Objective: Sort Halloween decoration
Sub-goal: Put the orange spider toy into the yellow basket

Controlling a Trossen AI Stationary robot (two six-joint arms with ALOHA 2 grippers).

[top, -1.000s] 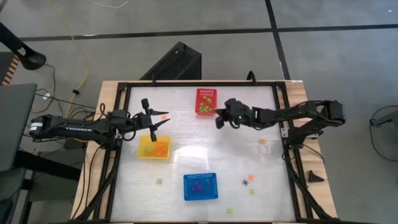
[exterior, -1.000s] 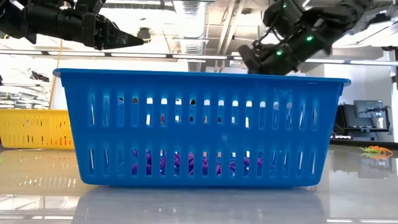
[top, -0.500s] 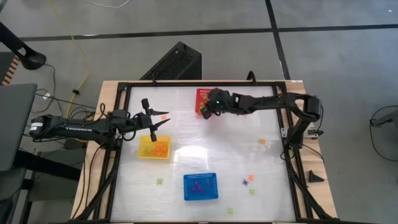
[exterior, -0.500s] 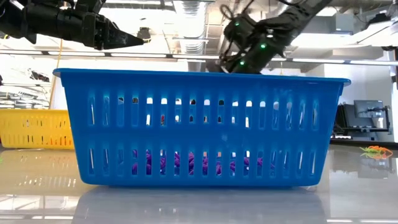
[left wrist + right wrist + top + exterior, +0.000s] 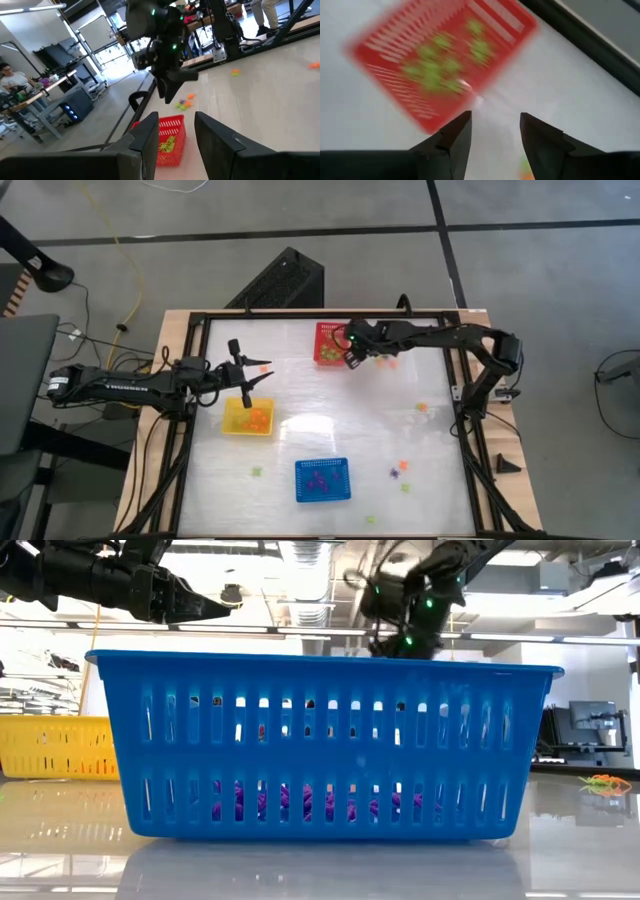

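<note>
Swinging back over red basket (image 5: pixel 330 343), right tool (image 5: pixel 352 359) now beside its edge, fingers apart, empty. Green trinkets (image 5: pixel 440 65) inside. Left tool (image 5: pixel 262 370) apart above yellow basket (image 5: pixel 247 417). Strays still on surface (image 5: pixel 340 430).

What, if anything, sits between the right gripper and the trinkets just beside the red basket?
Nothing visible. The right gripper, open and empty, hangs by the red basket's edge, and the orange and green trinkets lie on bare table beside it.

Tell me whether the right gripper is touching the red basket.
Apart. In the right wrist view the open right gripper hangs above the red basket, bare table showing between its fingertips; the left wrist view shows it raised beside that basket.
</note>
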